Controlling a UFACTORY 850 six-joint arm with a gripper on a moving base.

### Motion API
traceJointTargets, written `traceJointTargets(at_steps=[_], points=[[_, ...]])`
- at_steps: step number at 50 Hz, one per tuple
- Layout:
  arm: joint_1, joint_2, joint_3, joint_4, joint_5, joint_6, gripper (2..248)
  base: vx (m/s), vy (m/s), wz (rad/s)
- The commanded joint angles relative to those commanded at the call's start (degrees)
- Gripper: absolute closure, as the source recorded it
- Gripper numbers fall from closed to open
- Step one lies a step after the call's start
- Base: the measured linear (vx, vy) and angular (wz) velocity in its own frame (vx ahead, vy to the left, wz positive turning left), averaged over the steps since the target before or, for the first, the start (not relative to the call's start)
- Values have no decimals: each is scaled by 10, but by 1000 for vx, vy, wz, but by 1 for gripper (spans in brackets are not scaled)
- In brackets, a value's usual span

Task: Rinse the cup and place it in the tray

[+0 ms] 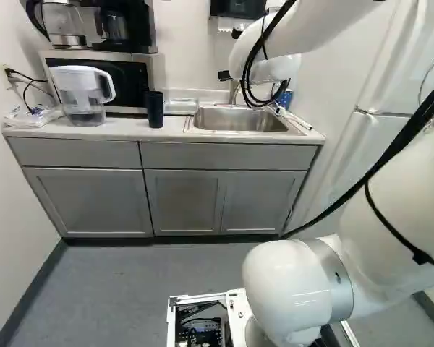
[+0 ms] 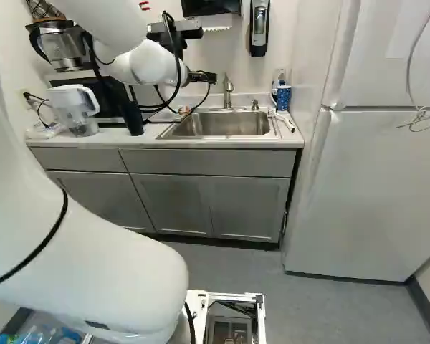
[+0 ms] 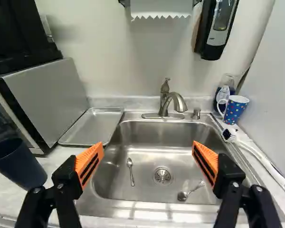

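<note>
My gripper (image 2: 184,111) shows only partly in the right base view, above the counter near the sink. In the wrist view the gripper (image 3: 148,145) is open and empty, its orange pads wide apart over the sink. A dark blue cup (image 3: 19,164) stands on the counter beside one finger, outside the jaws; the dark cup (image 1: 154,109) also shows in the left base view. Beyond the opposite finger, a blue patterned mug (image 3: 234,109) with a handle stands at the sink's back corner. The metal tray (image 3: 92,127) lies between the microwave and the sink (image 3: 147,166).
Two spoons lie in the basin near the drain. The faucet (image 3: 172,102) rises behind it. A brush (image 3: 259,154) lies along the sink's side, near a bottle. The microwave (image 3: 61,99) stands beside the tray. A water pitcher (image 1: 82,94) is farther along the counter. A refrigerator (image 2: 373,186) stands beside the cabinets.
</note>
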Motion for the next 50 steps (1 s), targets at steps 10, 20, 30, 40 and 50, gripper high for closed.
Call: traceJointTargets(at_steps=[10, 20, 30, 40, 50], points=[[0, 0, 0, 0, 0, 0, 3, 113, -38, 129], [0, 0, 0, 0, 0, 0, 3, 107, -39, 129], [0, 0, 0, 0, 0, 0, 3, 108, -38, 135], [0, 0, 0, 0, 0, 0, 3, 103, -35, 131], [0, 0, 0, 0, 0, 0, 3, 94, -32, 126]])
